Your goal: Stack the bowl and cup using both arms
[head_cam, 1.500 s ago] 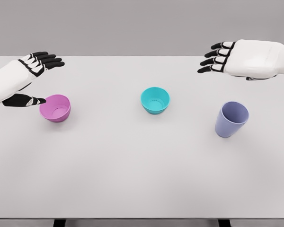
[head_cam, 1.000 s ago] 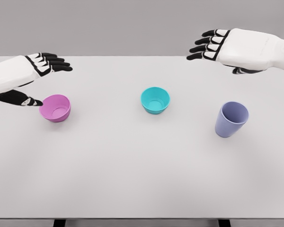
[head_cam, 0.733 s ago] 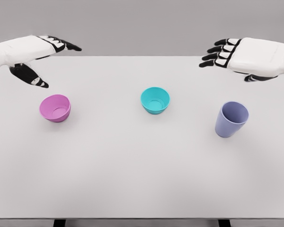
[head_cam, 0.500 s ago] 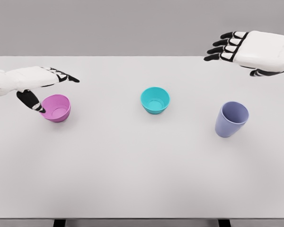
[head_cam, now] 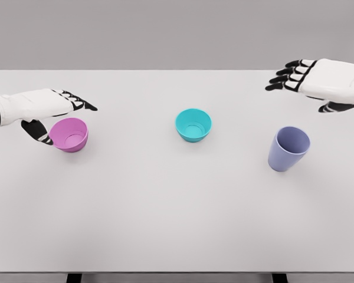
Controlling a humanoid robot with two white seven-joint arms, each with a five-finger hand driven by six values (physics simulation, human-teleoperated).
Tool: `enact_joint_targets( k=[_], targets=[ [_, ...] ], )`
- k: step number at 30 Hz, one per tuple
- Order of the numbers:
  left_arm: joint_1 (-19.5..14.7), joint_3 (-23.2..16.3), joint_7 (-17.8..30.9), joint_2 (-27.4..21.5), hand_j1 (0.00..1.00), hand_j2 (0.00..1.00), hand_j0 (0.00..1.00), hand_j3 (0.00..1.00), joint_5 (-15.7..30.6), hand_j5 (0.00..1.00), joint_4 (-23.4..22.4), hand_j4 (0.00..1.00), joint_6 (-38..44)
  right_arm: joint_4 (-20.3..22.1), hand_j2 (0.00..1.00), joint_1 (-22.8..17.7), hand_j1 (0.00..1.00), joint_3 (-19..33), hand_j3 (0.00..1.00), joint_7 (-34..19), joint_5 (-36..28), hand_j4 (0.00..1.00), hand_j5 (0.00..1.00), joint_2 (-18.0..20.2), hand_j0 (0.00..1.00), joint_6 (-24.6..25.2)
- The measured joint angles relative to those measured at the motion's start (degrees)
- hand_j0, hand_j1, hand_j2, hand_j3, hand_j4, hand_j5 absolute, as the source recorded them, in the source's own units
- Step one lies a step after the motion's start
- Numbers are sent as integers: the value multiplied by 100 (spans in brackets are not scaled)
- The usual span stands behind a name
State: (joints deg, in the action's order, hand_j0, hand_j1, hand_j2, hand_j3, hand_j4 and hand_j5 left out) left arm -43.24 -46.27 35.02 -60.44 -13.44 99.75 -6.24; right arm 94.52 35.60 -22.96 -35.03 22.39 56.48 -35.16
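At the counter's [head_cam: 165,224] left, your spread left hand [head_cam: 50,109] straddles the pink bowl [head_cam: 69,134]; closing off-centre could tip it, while your open right hand [head_cam: 318,82] hovers beyond the cup [head_cam: 288,148].

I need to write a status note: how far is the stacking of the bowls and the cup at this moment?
Nothing is stacked yet: the pink bowl, teal bowl and purple cup stand apart on the table. In hand: the left hand is open around the pink bowl's rim, thumb beside its wall; the right hand hovers open beyond the cup. Left: grasping, lifting and all stacking.
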Motion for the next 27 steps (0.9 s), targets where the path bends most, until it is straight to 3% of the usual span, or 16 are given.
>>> enact_joint_targets(
  k=[6, 17, 27],
  targets=[
    [141, -22, 0, 2, 100, 100, 100, 100, -84, 100, -13, 100, 106, -26, 100, -9, 100, 30, 100, 0, -3, 100, 100, 1, 100, 0],
    [290, -31, 0, 56, 100, 100, 100, 100, -56, 100, -41, 100, 1079, -48, 100, -35, 100, 48, 100, 0, -6, 100, 100, 34, 100, 0],
    [360, -36, 0, 396, 100, 100, 100, 100, -122, 100, -230, 100, 1227, -56, 100, -79, 100, 49, 100, 0, -5, 100, 100, 48, 100, 0]
  ],
)
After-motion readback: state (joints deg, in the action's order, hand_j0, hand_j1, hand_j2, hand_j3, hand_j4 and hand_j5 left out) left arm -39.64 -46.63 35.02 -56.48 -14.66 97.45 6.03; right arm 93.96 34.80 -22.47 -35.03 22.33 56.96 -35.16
